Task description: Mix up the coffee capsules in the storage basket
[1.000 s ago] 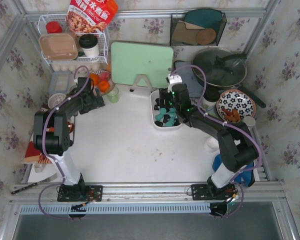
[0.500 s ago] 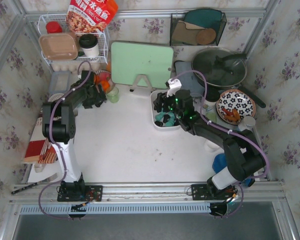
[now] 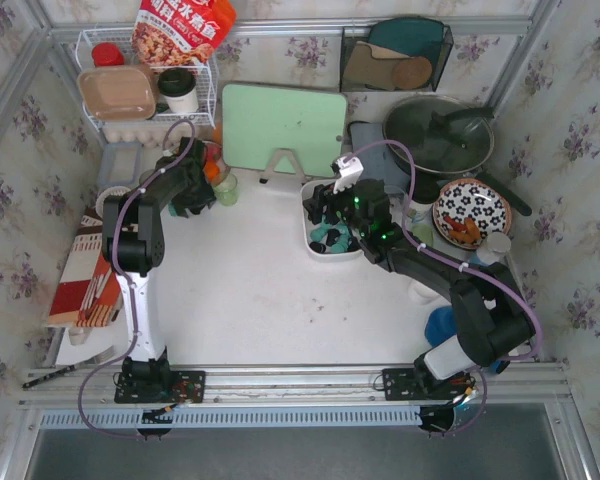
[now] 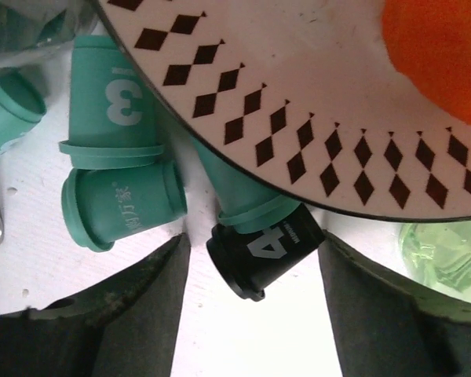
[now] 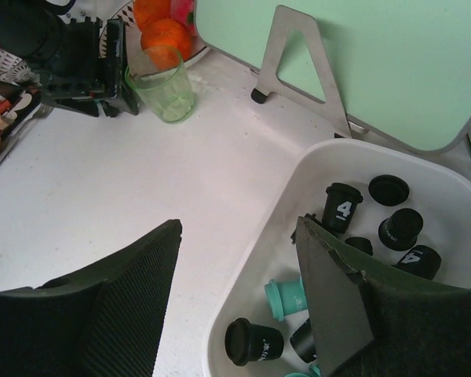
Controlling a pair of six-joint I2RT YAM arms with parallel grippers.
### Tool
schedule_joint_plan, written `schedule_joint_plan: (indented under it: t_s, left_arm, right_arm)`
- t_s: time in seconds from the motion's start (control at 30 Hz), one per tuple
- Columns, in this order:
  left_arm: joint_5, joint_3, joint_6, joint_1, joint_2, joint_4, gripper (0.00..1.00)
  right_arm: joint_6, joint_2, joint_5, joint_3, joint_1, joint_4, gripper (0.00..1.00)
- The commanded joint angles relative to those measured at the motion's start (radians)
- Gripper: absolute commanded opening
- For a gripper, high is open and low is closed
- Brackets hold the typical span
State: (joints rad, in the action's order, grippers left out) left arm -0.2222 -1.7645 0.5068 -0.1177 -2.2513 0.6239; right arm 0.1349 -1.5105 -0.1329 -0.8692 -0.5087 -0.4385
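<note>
Storage basket (image 5: pixel 314 169) stands on the bench (image 5: pixel 141 204), just in front of the green cutting board (image 5: pixel 377 55). It holds black and teal coffee capsules (image 5: pixel 341 206), lying on their sides or on end.

Right tool (image 5: pixel 237 228): fingers spread wide, nothing gripped. It straddles the basket's wall, with one finger over the bench and the other over the capsules.

Left tool (image 4: pixel 251 298): fingers apart, nothing clamped. It is at the far left, by the patterned plate (image 4: pixel 298 78) carrying an orange (image 4: pixel 439 55). A black capsule marked 4 (image 4: pixel 267 247) lies on the bench between the fingertips, with a gap on each side. Three or more teal capsules (image 4: pixel 122 208) lie beside it against the plate rim. A green glass (image 4: pixel 447 251) stands just beside.
</note>
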Motion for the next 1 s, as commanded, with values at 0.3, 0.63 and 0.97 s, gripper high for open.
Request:
schedule_joint_plan:
  t_s: [0.3, 0.63, 0.97]
  left_arm:
    - [-0.048, 0.060, -0.060, -0.008, 0.056, 0.021, 0.42]
    - [-0.023, 0.245, -0.074, -0.024, 0.238, -0.063, 0.43]
    - [0.253, 0.715, -0.284, -0.145, 0.707, -0.508, 0.44]
  right_arm:
    - [0.015, 0.013, -0.039, 0.002, -0.001, -0.042, 0.68]
    - [0.026, 0.020, -0.054, -0.001, -0.001, -0.039, 0.68]
    - [0.077, 0.055, -0.128, -0.025, -0.001, 0.010, 0.68]
